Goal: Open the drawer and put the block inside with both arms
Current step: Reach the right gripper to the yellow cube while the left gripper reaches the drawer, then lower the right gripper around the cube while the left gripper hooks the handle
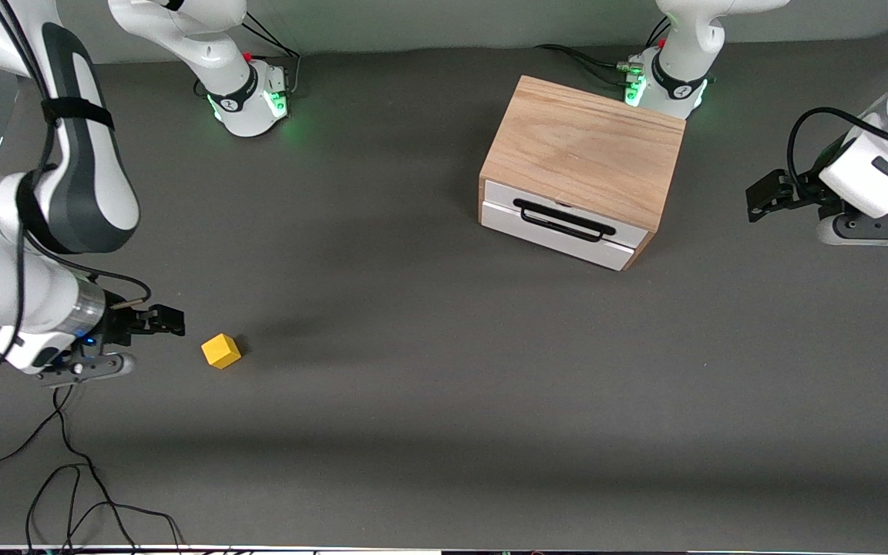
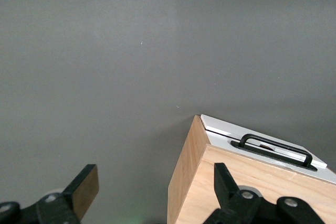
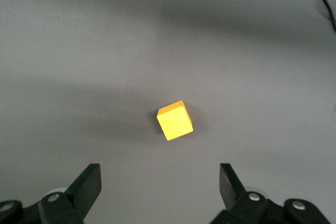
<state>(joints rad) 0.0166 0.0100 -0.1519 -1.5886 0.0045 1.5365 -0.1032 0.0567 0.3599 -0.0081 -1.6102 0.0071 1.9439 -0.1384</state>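
The light oak box [image 1: 584, 142] stands on the grey table close to the left arm's base. Its drawer [image 1: 552, 231] faces the front camera, shut, with a white front and a black bar handle [image 1: 563, 220]. The small yellow block [image 1: 221, 351] lies on the table toward the right arm's end. My right gripper [image 1: 170, 320] is open and empty, well above the table, short of the block; in the right wrist view the block [image 3: 175, 120] lies ahead of the open right gripper [image 3: 160, 184]. My left gripper [image 1: 761, 199] is open and empty over the table beside the box. The left wrist view shows that gripper [image 2: 155, 187], the box [image 2: 236, 182] and the handle [image 2: 275, 148].
Black cables [image 1: 66, 478] trail over the table's front edge at the right arm's end. The two arm bases [image 1: 247, 100] [image 1: 667, 85] stand along the back edge. Bare grey table lies between the block and the box.
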